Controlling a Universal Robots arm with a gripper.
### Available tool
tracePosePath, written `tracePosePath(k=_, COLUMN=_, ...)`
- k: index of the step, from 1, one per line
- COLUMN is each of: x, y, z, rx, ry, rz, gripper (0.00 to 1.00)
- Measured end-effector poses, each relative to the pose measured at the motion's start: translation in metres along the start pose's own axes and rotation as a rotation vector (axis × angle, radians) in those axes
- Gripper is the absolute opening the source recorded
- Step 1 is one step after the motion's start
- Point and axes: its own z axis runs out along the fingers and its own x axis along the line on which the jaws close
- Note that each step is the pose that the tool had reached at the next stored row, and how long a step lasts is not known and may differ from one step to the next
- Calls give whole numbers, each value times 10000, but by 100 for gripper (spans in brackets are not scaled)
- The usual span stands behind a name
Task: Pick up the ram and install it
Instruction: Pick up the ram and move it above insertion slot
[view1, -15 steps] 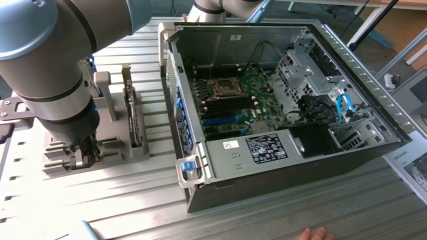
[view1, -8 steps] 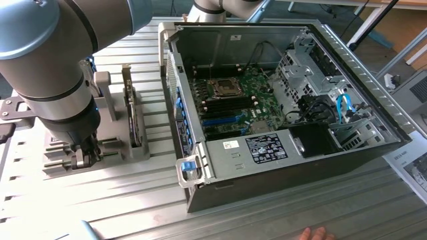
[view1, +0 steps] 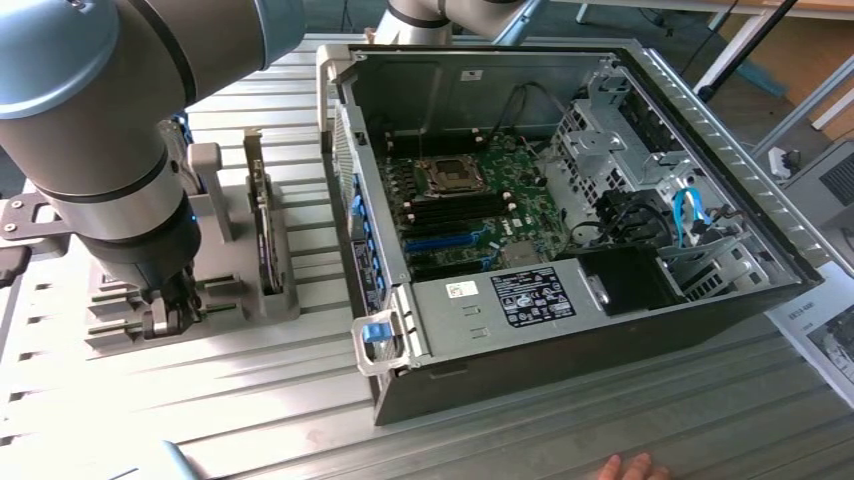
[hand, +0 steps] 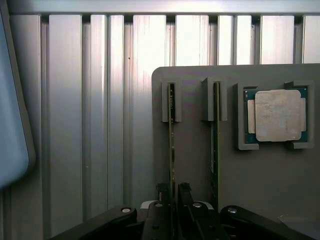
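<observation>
Pick-up stage at the parts stand: the robot arm's gripper (hand: 172, 194) is lowered onto the grey holder (hand: 192, 165) on the slatted metal table (view1: 534, 440); its jaws stand apart, one on each side of the ram (hand: 171, 150), with a thin gap showing on both sides, so the stick appears straddled rather than clamped. The ram stands on edge in its slotted brackets, not yet lifted; nothing has gone into the computer, so the task looks to be at an early stage. Judging from this, the grasp calls for a square hold on a very thin board, and a straight pull clear of the brackets without tilting.

The holder carries several parts, among them the ram in one pair of brackets; a second stick (hand: 215, 150) upright in the neighbouring pair, near but apart; a square silver processor (hand: 277, 115) lying flat in its own recess beyond. The open computer case (view1: 707, 120) lies to the exterior view's right, holding the motherboard (view1: 467, 200) and cabling; a person's hand (view1: 634, 467) rests at the table edge.
</observation>
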Motion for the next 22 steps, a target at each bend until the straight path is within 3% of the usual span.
tracePosePath(k=3, x=0, y=0, z=0, rx=-1, ry=-1, rz=0, gripper=20)
tracePosePath(k=4, x=0, y=0, z=0, rx=0, ry=0, rz=0, gripper=12)
tracePosePath(k=14, x=0, y=0, z=-2, rx=1, ry=-3, rz=0, gripper=12)
tracePosePath(k=22, x=2, y=0, z=-98, rx=0, ry=-8, rz=0, gripper=12)
